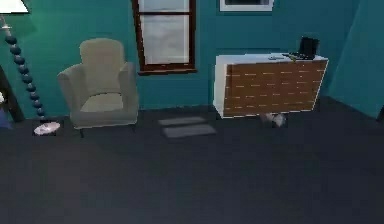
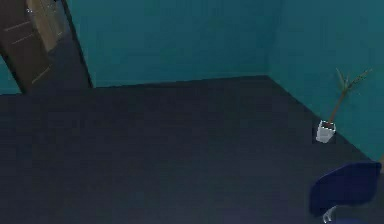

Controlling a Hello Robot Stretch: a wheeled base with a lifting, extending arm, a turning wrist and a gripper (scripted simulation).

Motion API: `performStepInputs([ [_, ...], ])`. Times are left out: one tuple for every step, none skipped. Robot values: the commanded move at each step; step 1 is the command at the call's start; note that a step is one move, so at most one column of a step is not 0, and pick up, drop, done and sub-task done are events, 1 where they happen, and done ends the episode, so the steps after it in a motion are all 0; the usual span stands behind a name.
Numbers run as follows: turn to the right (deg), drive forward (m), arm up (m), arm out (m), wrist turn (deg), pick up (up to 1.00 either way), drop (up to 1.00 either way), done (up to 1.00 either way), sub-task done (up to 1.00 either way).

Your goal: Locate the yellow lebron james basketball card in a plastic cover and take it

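A low dresser [image 1: 270, 88] with brown brick-patterned drawer fronts and a white top stands against the teal wall at the forward view's right. On its top lie a few small flat things [image 1: 283, 57] and a dark upright object [image 1: 309, 46] at the right end; they are too small to name. No yellow card can be made out.
A beige armchair [image 1: 98, 85] stands at the forward view's left, beside a beaded floor lamp [image 1: 24, 75] with a white base. A window [image 1: 165, 36], two patches of window light on the floor and a small pale object [image 1: 274, 120] lie ahead. In the arm side view: dark floor, a brown door [image 2: 35, 40], a potted twig [image 2: 330, 115], a blue chair [image 2: 350, 190].
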Motion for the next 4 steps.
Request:
performStepInputs([
  [45.0, 0.00, 0.00, 0.00, 0.0, 0.00, 0.00, 0.00, 0.00],
  [18.0, 0.00, 0.00, 0.00, 0.0, 0.00, 0.00, 0.00, 0.00],
  [3.0, 0.00, 0.00, 0.00, 0.0, 0.00, 0.00, 0.00, 0.00],
  [45.0, 0.00, 0.00, 0.00, 0.0, 0.00, 0.00, 0.00, 0.00],
])
